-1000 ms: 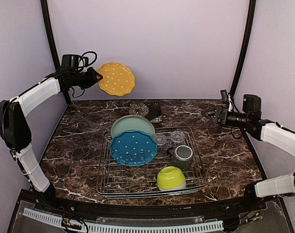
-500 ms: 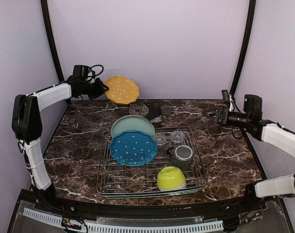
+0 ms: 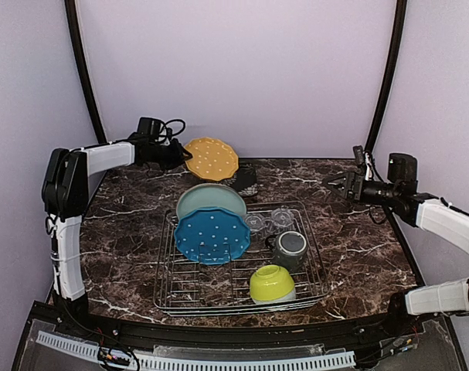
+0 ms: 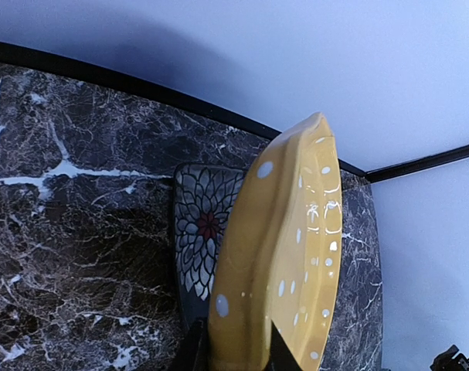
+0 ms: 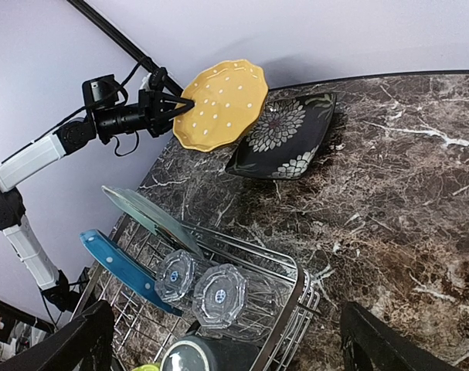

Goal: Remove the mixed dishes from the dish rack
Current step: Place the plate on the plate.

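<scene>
- Top external view: my left claw [image 3: 176, 154] is clamped on the rim of the yellow scalloped plate with white dots [image 3: 211, 158], at the far left of the dark marble-patterned counter [image 3: 358, 247], close to the back wall.
- From the left wrist I see that plate edge-on and tilted, with a finger on either side of its lower rim. The black square plate with a grey flower pattern [image 4: 203, 232] lies on the counter right behind it.
- From the right wrist the yellow plate overlaps the floral plate's upper left corner. I cannot tell whether the two touch.
- The large silver wire-grid dish rack [image 3: 166, 294] sits mid-counter, just in front of the floral plate.
- At the rack's far left the pale teal round plate [image 3: 211, 197] stands on edge, with the blue scalloped plate with white dots [image 3: 212, 236] standing just in front of it.
- Two clear glasses [image 3: 255, 222] [image 3: 282, 217] sit side by side to the right of the plates.
- The dark grey mug [image 3: 290, 247] sits nearer than the glasses, and the lime-green bowl [image 3: 272, 283] lies upside down at the near right.
- My right claw [image 3: 338, 184] hangs above the counter's right side, well apart from the rack. Its dark fingers [image 5: 79, 340] are spread wide and hold nothing.
</scene>
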Controlling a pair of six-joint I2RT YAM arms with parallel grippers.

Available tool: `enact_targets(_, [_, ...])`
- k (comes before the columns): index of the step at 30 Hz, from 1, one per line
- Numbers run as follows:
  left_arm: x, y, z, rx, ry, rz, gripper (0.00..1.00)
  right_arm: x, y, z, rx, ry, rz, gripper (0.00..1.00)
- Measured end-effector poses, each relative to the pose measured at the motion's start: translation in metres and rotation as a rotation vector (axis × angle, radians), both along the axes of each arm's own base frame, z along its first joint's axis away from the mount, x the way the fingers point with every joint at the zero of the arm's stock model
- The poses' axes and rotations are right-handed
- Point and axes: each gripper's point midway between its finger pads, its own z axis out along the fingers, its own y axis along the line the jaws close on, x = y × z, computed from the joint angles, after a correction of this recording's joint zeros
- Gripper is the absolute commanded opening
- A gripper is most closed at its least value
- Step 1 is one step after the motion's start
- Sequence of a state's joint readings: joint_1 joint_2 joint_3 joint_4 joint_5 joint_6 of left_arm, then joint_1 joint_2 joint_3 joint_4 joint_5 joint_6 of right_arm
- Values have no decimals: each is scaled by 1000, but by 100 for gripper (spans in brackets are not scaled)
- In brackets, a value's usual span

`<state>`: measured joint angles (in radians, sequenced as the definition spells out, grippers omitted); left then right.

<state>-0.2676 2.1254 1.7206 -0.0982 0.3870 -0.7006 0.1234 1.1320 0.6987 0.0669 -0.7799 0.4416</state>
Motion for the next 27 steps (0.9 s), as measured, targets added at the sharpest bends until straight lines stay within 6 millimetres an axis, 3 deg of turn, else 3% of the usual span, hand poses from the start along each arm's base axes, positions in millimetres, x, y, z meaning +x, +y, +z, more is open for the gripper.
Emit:
enact_targets(11, [13, -40, -16, -31, -3, -85, 1, -3, -2, -16, -8, 34, -10, 99])
enact_targets(27, [20, -62, -54, -25, 43, -119, 1, -2, -2, -23, -9, 45, -11, 99])
